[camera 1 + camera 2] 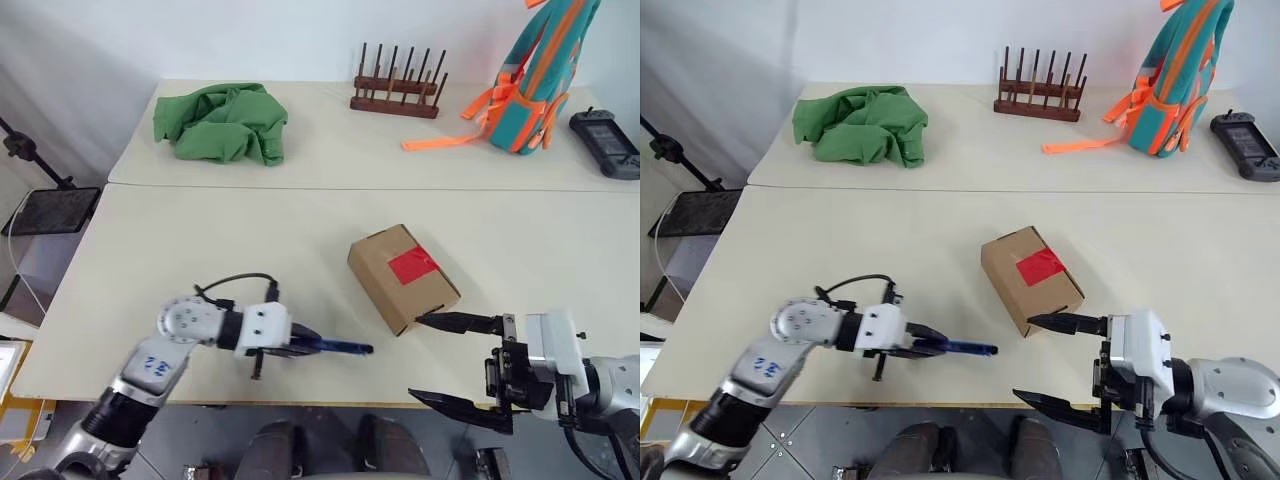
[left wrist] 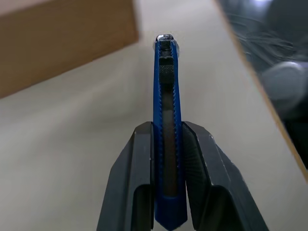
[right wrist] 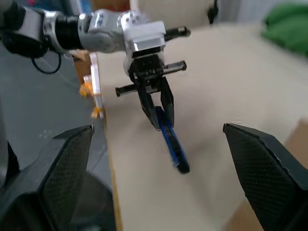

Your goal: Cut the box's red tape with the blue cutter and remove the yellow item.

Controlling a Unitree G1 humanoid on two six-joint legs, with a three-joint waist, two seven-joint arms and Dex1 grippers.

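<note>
**Cutter in my left tool, box still taped**

My left tool (image 1: 305, 343) is clamped on the blue cutter (image 1: 340, 347), both fingers squeezing the handle from either side. The cutter sticks out toward 3 o'clock, low over the front strip of the table (image 1: 200, 250), tip pointing just past the box's near corner, not touching it.

The box sits a bit right of the middle of the near table, turned at an angle, flaps closed. The red tape (image 1: 412, 266) is stuck across the top, toward the 3 o'clock end, and looks whole.

My right tool (image 1: 450, 362) is at about 5 o'clock from the box, fingers spread wide apart with nothing between them. The upper finger's tip is right at the box's near corner; can't tell if it's actually touching.

Back table stuff: a green cloth (image 1: 222, 122) at 10 o'clock, a wooden peg rack (image 1: 397, 85) at 12, a teal and orange backpack (image 1: 540, 75) at 2, plus a black handheld gadget (image 1: 605, 143) at the far right edge.
</note>
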